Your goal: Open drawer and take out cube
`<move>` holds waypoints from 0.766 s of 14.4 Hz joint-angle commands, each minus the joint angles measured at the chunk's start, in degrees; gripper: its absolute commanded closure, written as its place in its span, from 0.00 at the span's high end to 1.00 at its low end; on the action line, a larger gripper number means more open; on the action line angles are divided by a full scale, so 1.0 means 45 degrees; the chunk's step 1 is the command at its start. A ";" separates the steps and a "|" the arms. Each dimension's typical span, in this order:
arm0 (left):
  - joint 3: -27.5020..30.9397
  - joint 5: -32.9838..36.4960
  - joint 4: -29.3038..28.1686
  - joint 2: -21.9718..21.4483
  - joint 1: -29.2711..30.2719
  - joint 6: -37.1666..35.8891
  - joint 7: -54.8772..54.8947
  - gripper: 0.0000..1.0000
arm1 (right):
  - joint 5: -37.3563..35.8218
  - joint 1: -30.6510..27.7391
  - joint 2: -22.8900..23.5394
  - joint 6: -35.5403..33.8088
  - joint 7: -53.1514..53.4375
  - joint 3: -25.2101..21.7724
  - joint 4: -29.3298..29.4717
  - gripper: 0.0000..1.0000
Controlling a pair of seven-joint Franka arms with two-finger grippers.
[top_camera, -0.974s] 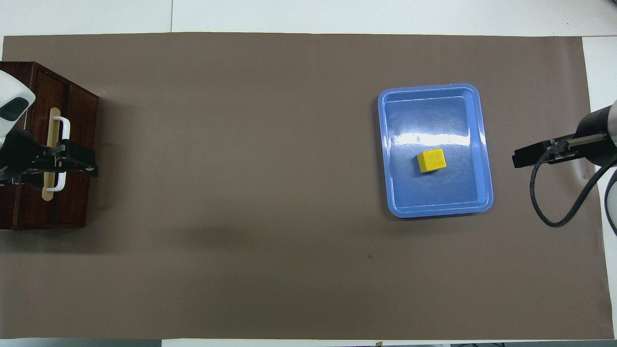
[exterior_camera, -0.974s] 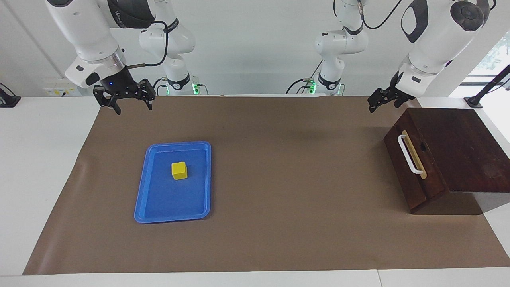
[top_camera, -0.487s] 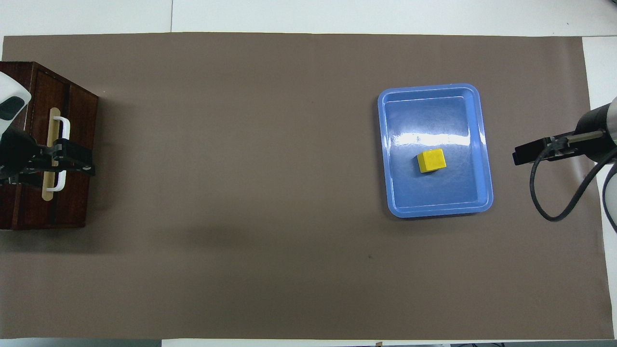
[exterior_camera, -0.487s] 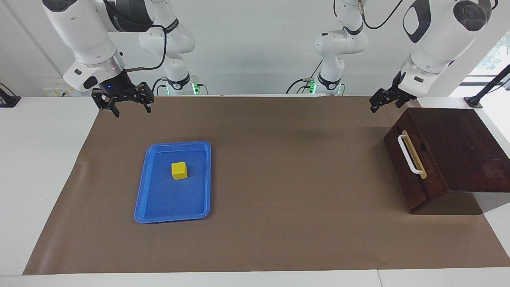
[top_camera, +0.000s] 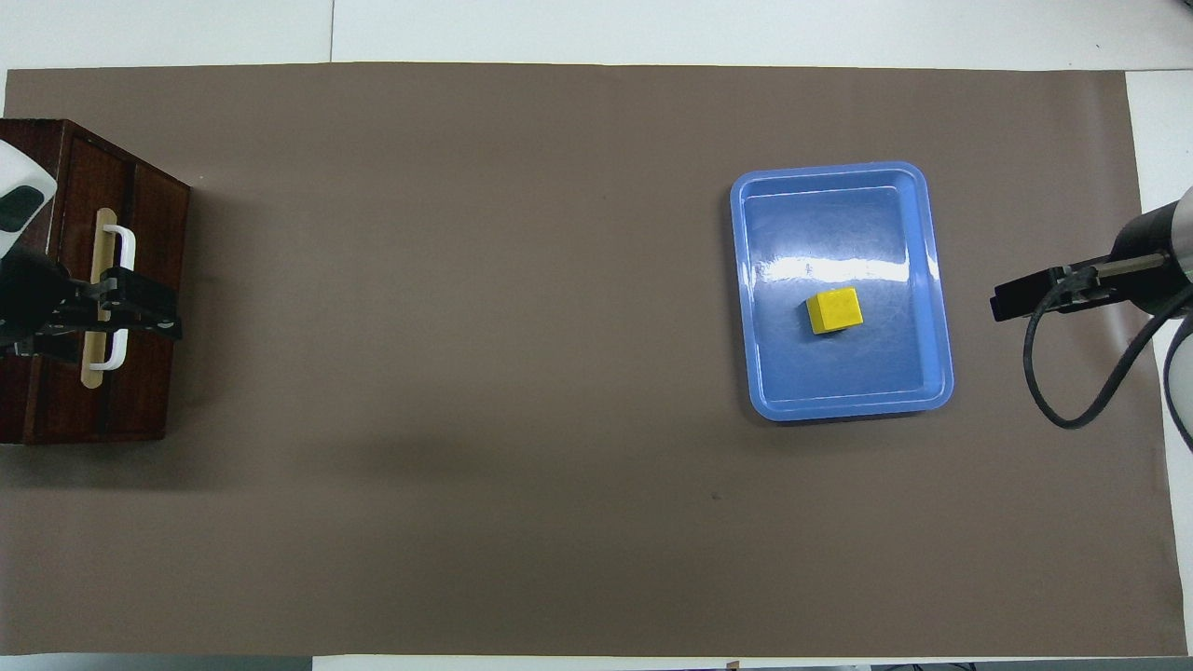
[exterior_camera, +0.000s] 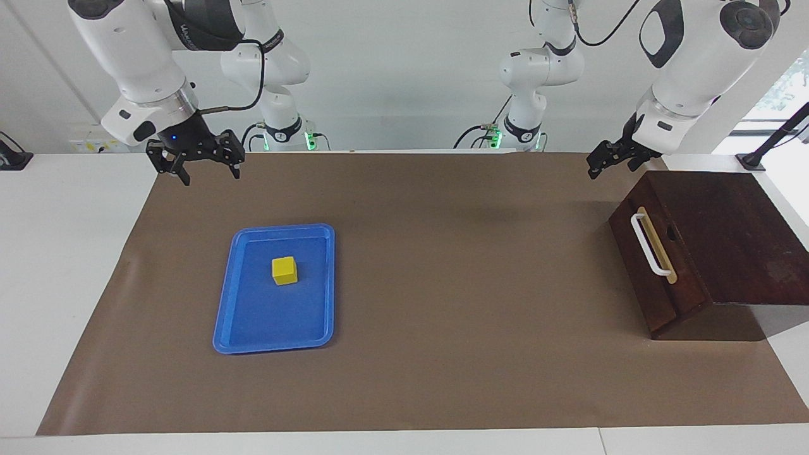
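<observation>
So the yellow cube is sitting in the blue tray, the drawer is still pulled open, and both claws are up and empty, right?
Not quite: the drawer is shut, its front flush with the box, as the facing view shows. The rest holds: the yellow cube sits in the blue tray, and the left claw and right claw are up and empty.

You get a high camera facing the robots across the table, a steep overhead looking forward from their end, both distant, sharing the brown mat, half a turn apart.
</observation>
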 commanded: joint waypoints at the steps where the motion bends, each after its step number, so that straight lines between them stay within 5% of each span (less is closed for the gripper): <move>1: 0.0026 0.0216 0.0134 0.0003 0.0008 0.0055 -0.0058 1.00 | -0.0172 -0.0090 -0.0091 -0.0167 -0.0142 0.0103 -0.0009 1.00; 11: 0.0007 0.0216 0.0115 0.0003 0.0008 0.0055 -0.0058 1.00 | -0.0172 -0.0090 -0.0072 -0.0148 -0.0142 0.0103 0.0049 1.00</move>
